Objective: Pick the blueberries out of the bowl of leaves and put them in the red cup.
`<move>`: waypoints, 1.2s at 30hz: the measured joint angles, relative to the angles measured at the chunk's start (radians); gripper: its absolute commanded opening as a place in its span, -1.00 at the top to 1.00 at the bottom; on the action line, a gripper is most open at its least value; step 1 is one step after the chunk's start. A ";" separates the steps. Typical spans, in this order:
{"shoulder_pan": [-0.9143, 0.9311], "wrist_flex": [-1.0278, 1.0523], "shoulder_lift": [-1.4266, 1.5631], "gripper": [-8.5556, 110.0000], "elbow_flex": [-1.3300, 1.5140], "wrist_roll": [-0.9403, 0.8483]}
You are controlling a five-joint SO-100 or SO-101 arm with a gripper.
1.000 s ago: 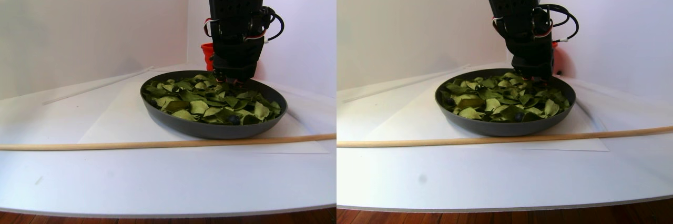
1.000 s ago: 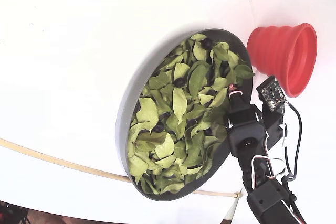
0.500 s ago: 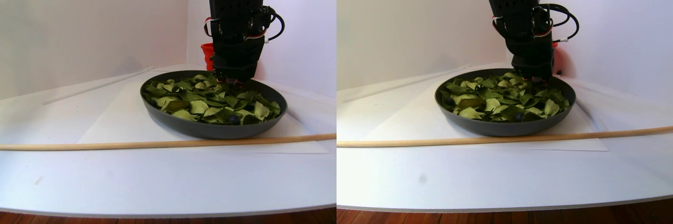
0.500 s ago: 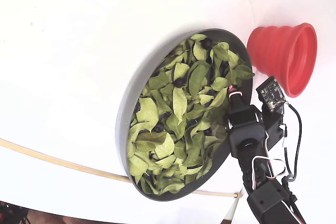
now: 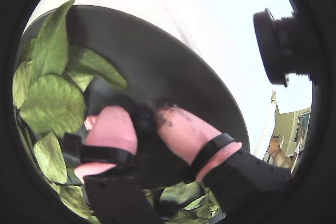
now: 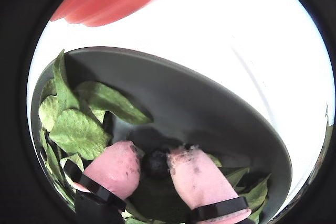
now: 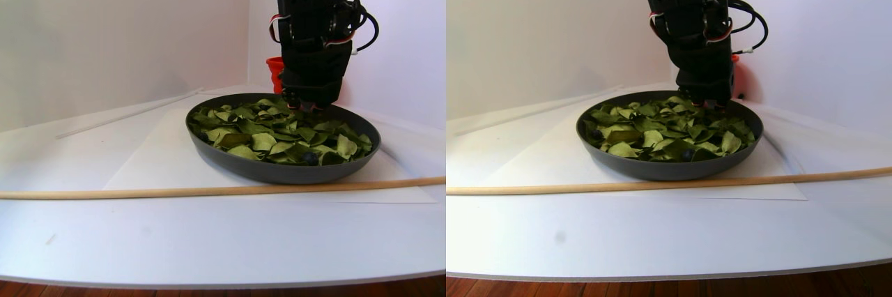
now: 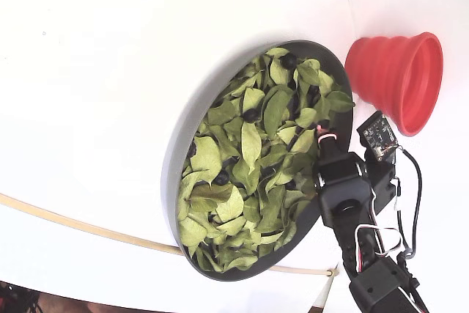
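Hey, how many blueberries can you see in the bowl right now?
At least 6 blueberries show clearly, among them one between the fingers, one at the bowl's top edge in the fixed view, one upper-middle, one left of centre. The leaves probably hide more.

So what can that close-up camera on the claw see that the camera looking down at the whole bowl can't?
Only a wrist view shows the pink fingertips pinching a dark blueberry low against the bowl's inner wall.

Only the fixed view shows the full spread of leaves, other blueberries among them, the whole red cup, and the wooden stick.

Both show the grey bowl, leaves and the red cup.
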 measured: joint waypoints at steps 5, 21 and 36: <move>0.000 0.000 0.000 0.68 0.005 0.000; 0.000 0.000 0.080 0.68 0.049 -0.025; 0.000 0.011 0.083 0.59 0.052 -0.048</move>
